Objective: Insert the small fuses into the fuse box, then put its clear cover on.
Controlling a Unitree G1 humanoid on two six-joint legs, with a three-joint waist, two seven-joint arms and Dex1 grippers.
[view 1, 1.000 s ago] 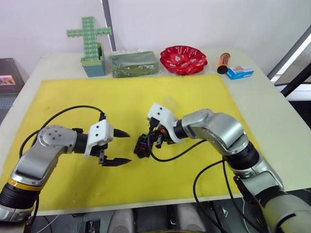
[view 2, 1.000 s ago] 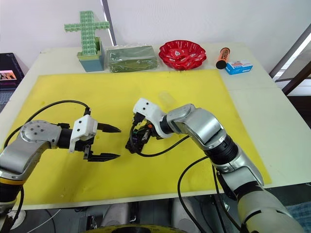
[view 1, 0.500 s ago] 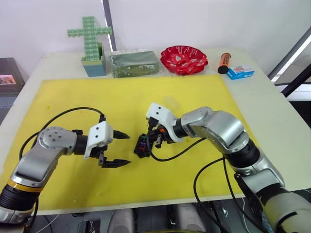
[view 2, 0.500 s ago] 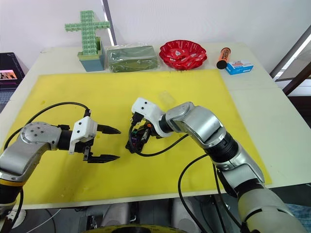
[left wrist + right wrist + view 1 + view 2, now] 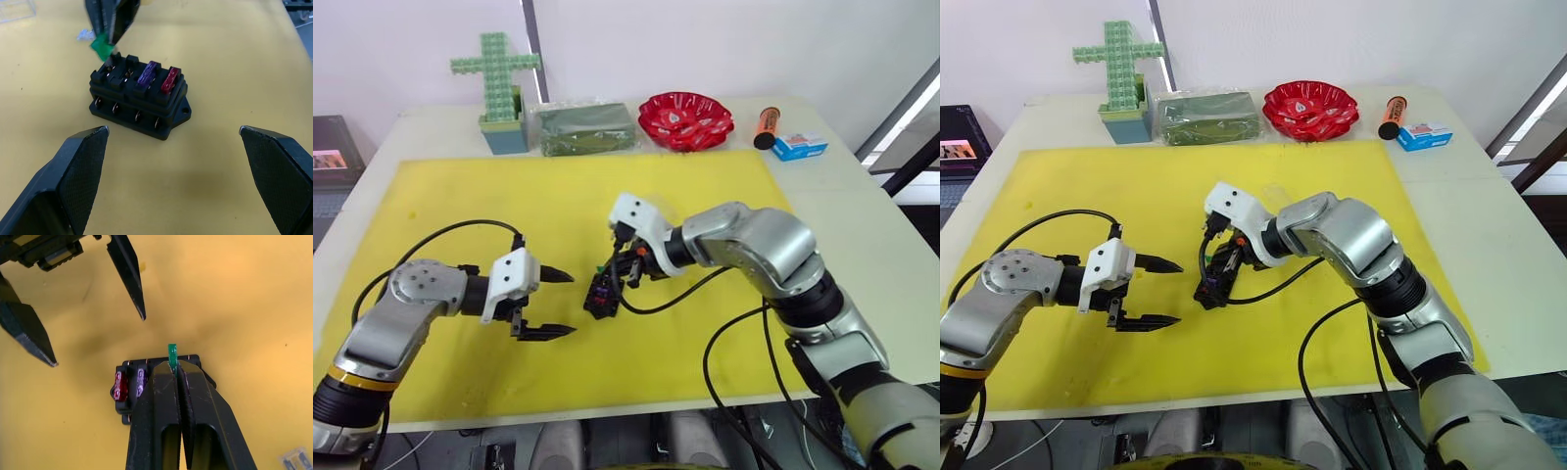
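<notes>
Two fuses sit in the fuse box (image 5: 138, 98); right pincer (image 5: 175, 369) pinches the green fuse (image 5: 172, 355); left pincer (image 5: 551, 304) spread.

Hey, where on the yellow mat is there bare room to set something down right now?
The yellow mat is bare along its far strip, below the green bag and red bowl, and at the near edge. It is crowded mid-mat: the fuse box sits between the left gripper and the right gripper, which pinches the green fuse.
</notes>
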